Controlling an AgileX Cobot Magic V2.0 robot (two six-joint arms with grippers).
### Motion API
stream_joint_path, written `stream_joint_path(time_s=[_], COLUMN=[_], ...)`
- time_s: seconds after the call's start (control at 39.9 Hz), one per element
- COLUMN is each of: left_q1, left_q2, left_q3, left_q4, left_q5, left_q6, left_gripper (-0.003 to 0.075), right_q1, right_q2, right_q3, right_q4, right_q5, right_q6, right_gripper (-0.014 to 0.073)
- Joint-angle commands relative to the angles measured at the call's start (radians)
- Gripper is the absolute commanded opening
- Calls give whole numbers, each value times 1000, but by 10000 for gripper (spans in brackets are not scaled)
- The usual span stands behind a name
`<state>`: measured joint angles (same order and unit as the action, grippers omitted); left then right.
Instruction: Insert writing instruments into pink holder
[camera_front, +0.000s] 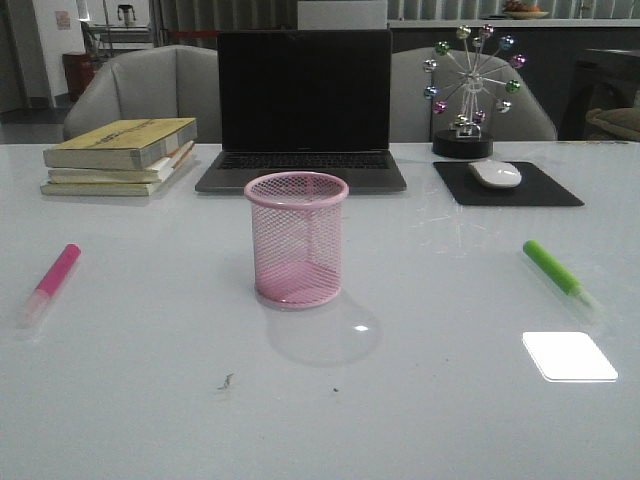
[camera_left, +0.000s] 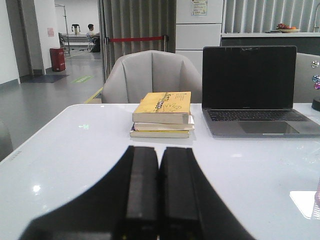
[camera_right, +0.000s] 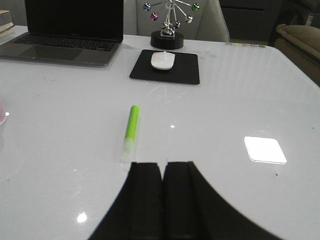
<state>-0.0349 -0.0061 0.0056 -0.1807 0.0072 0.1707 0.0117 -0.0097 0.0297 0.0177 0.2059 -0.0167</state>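
Observation:
The pink wire-mesh holder (camera_front: 296, 238) stands upright and empty at the table's centre. A hot pink marker (camera_front: 52, 279) lies flat at the left, clear cap toward the front edge. A bright green marker (camera_front: 556, 272) lies flat at the right; in the right wrist view this green marker (camera_right: 131, 126) rests just beyond my right gripper (camera_right: 162, 165), which is shut and empty. My left gripper (camera_left: 159, 150) is shut with nothing in it, facing the books. The pink marker is out of the left wrist view. Neither arm shows in the front view.
A stack of yellow books (camera_front: 124, 155) sits at the back left, a dark laptop (camera_front: 303, 110) behind the holder. A white mouse (camera_front: 495, 174) on a black pad and a ball ornament (camera_front: 468, 90) stand at the back right. Grey chairs stand beyond the table.

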Motion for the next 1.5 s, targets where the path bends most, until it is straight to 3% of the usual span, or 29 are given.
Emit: stream_joint_path(time_s=[0.0, 0.58, 0.85, 1.0, 1.15, 1.33, 1.48], left_q1=[-6, -6, -6, -6, -6, -6, -6], left_q2=[1, 1, 1, 1, 8, 78, 204], left_q3=[4, 4, -7, -105, -249, -374, -470], left_q4=[-8, -8, -8, -8, 8, 14, 14], left_q5=[-85, -100, -359, -326, -198, -171, -173], left_q6=[-13, -13, -13, -13, -13, -13, -13], left_gripper=[92, 92, 92, 92, 92, 92, 92], right_q1=[1, 1, 3, 3, 3, 3, 3], right_q2=[-20, -20, -20, -20, -20, 36, 186], right_q3=[2, 2, 2, -20, -160, -338, -464], right_q4=[1, 1, 1, 9, 11, 11, 10], right_q5=[-89, -102, -346, -529, -446, -271, -211], right_q6=[-8, -8, -8, 37, 125, 125, 123], right_gripper=[50, 50, 50, 50, 50, 50, 50])
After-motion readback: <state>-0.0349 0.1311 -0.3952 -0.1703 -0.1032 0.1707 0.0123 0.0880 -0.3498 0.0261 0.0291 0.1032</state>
